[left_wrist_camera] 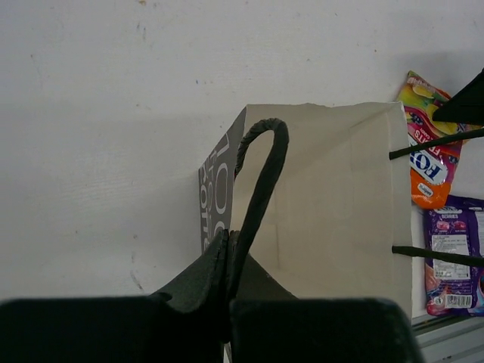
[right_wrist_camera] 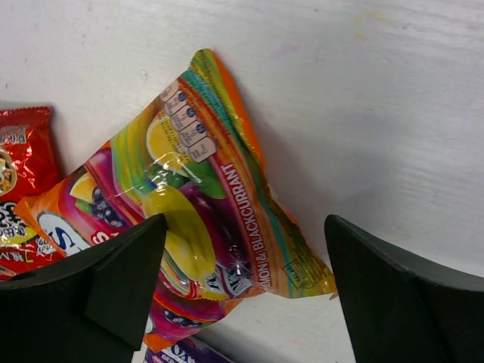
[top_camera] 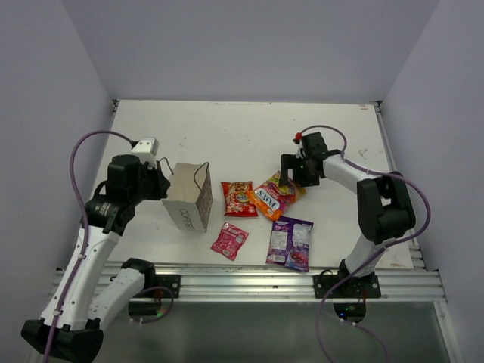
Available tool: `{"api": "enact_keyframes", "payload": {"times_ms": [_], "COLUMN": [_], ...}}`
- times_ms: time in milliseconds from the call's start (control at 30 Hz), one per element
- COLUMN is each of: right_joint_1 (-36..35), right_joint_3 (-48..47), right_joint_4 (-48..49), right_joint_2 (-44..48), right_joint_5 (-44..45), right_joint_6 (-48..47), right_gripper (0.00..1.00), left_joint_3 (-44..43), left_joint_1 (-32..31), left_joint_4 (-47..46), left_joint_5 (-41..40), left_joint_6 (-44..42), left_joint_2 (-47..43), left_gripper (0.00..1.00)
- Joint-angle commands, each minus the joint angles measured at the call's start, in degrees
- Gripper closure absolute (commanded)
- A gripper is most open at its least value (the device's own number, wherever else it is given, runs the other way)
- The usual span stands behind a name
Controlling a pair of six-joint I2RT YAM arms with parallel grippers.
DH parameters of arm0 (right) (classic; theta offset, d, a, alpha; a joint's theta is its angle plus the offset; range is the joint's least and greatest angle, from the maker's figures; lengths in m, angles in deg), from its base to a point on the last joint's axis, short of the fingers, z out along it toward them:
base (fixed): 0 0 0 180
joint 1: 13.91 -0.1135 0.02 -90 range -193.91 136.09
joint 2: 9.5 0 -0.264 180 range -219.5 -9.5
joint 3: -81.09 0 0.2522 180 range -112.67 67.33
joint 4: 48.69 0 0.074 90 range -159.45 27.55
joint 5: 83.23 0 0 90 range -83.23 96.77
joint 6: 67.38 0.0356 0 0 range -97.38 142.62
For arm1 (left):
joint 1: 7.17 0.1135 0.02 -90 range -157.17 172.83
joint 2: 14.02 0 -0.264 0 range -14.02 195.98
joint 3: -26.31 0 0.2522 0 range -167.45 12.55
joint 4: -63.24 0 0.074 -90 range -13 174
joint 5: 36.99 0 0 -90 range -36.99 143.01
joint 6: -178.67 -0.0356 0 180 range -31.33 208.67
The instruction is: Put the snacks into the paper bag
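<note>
Top external view: my left gripper (top_camera: 160, 181) is at the top edge of the upright paper bag (top_camera: 189, 198), which stands on the white table (top_camera: 227, 136). On the left wrist view its jaws are closed tight, pinching one dark cord handle (left_wrist_camera: 261, 189) by the bag's rim. The handle loops up ahead of the fingers, and the bag's open mouth lies just beyond them.

My right gripper (top_camera: 286, 180) hangs low over the orange-yellow bag (top_camera: 274, 198). On the right wrist view its jaws stand wide apart, one finger on each side of that packet's end, and they hold nothing. The left finger overlaps the packet's edge, but I cannot tell whether it touches.

The red chip bag (top_camera: 238, 198) lies just beyond the left finger, touching the orange-yellow bag. The purple packet (top_camera: 290, 243) and the pink-red sachet (top_camera: 229, 240) lie flat behind the right gripper, toward the arm bases. All four snacks are outside the paper bag.
</note>
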Motion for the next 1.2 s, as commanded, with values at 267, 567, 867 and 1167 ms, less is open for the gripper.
{"api": "enact_keyframes", "payload": {"times_ms": [267, 567, 867, 1167], "right_joint_1": [-2.2, -10.1, -24.4, -39.8], "right_joint_3": [0.3, -26.0, -78.0, -84.1], "right_joint_4": [-2.6, -24.6, -47.5, -39.6], "right_joint_2": [1.8, 9.8, -7.6, -10.5], "right_joint_5": [-1.5, 16.3, 32.5, 34.5], "right_joint_6": [-1.6, -2.7, -0.4, 2.8], "right_gripper": [1.0, 1.0, 1.0, 1.0], "left_joint_3": [-2.7, -5.0, -4.0, 0.3], "left_joint_1": [-0.4, -0.4, -0.4, -0.5], "left_joint_4": [-1.6, 0.4, 3.1, 2.8], "left_joint_5": [-0.7, -5.7, -9.3, -8.4], "left_joint_6": [-0.4, 2.8, 10.3, 16.0], "left_joint_2": [1.9, 0.9, -2.1, -4.9], "left_gripper": [1.0, 1.0, 1.0, 1.0]}}
